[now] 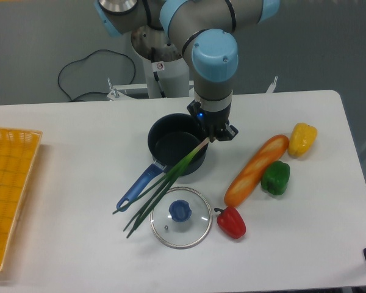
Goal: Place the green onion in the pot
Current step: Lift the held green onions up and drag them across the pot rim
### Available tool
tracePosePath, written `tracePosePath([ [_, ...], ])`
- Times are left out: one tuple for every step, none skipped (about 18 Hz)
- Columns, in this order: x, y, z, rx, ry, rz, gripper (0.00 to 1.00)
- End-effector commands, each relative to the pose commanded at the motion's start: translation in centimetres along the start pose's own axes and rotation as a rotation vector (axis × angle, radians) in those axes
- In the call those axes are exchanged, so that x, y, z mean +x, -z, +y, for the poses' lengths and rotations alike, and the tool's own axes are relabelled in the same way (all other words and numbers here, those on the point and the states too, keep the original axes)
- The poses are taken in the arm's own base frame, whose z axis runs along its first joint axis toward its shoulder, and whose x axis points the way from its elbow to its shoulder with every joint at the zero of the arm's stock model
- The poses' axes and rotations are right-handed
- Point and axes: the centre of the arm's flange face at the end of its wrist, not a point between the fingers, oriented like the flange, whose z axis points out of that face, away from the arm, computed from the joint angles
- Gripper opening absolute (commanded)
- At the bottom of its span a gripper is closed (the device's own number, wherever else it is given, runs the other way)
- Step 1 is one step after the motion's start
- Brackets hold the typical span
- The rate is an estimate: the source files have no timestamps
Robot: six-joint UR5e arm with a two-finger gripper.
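A green onion [165, 186] hangs slanted in the air, its pale end pinched in the end effector [212, 138] and its dark green leaves fanning down toward the bench's front-left, where the tips reach the bench surface or come close to it beside a glass lid. The end effector's fingers are clamped on the onion's whitish end, just over the right rim of the pot [177, 144]. The pot, a small dark saucepan, sits near the middle of the white bench [79, 140], slightly toward the back edge, with its blue handle pointing to the front-left, under the onion's stalk. The round glass lid [181, 217] with a blue knob lies flat in front of the pot, toward the front edge. Just right of the lid rests a red bell pepper [232, 223]. Farther right, a long bread roll [256, 170] lies on a diagonal, with a green bell pepper [276, 177] touching its right side and a yellow bell pepper [302, 138] near its upper end, toward the bench's right edge. A yellow basket [9, 189] sits at the left edge, partly out of frame.
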Motion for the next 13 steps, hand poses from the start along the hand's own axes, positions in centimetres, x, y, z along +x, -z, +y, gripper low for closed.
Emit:
tracePosePath([
  [0.2, 0.0, 0.2, 0.000, 0.003, 0.000, 0.00],
  [0.4, -0.3, 0.2, 0.000, 0.003, 0.005, 0.00],
  [0.8, -0.3, 0.4, 0.002, 0.004, 0.004, 0.00],
  [0.9, -0.5, 0.6, 0.002, 0.007, 0.004, 0.00],
  [1.0, -0.5, 0.6, 0.002, 0.007, 0.006, 0.00],
  [1.4, -0.6, 0.7, 0.001, 0.007, 0.007, 0.00],
  [1.8, -0.6, 0.9, 0.001, 0.007, 0.009, 0.00],
  [2.2, -0.7, 1.4, 0.000, 0.009, 0.010, 0.00],
  [2.5, -0.6, 2.0, 0.001, -0.011, 0.011, 0.00],
  [2.8, -0.5, 2.9, 0.000, -0.031, 0.008, 0.00],
  [3.2, -0.6, 3.8, 0.000, -0.048, 0.012, 0.00],
  [3.6, -0.7, 4.9, 0.000, -0.053, 0.013, 0.00],
  [3.8, -0.8, 5.7, 0.000, -0.065, 0.015, 0.00],
])
